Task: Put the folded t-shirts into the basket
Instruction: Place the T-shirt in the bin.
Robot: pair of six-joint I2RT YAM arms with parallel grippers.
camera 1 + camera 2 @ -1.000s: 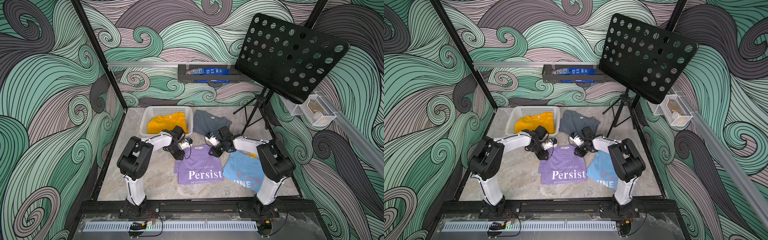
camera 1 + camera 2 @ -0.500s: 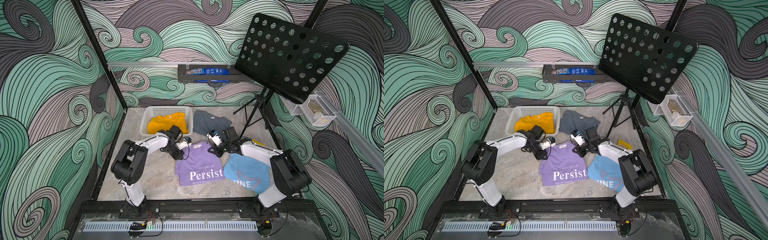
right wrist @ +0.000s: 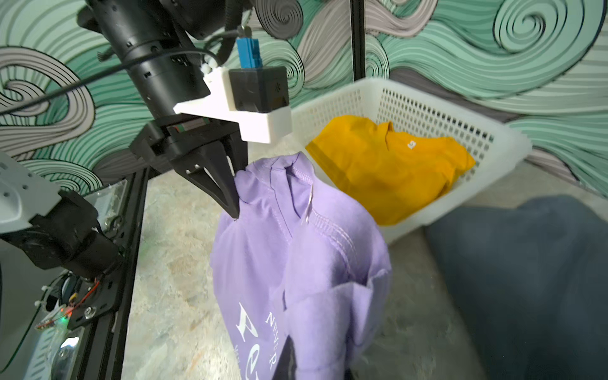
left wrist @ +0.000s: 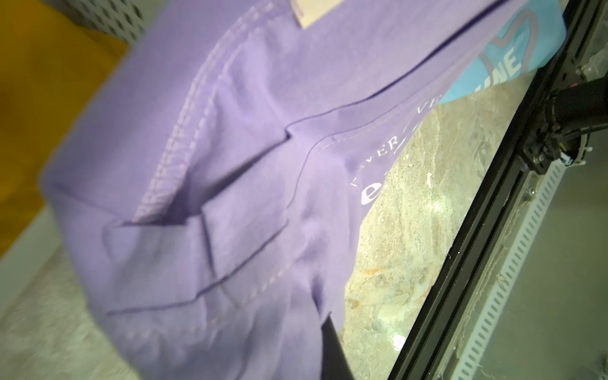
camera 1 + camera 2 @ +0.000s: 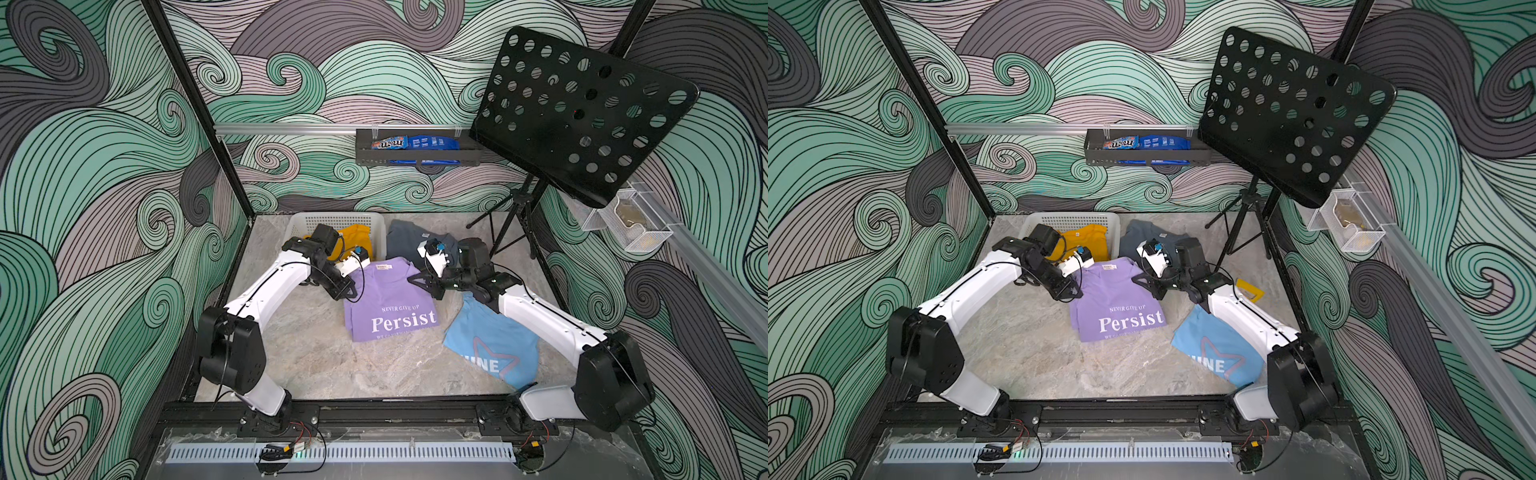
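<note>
Being held at both shoulders: lilac "Persist" t-shirt (image 5: 390, 303), grasped by the left jaws and the right jaws, collar end raised off the tabletop (image 5: 316, 361), just beside the basket (image 5: 332, 216). Mustard t-shirt (image 5: 359, 232) is kept inside the basket. Grey t-shirt (image 5: 403, 243) and blue t-shirt (image 5: 486, 345) are laid on the tabletop.

Evenly lit, sharp in both top views, soft shadows. Smeary at left in left wrist view, glare spot on desk (image 4: 411, 230) lower right. Mushy along the bottom in right wrist view.
</note>
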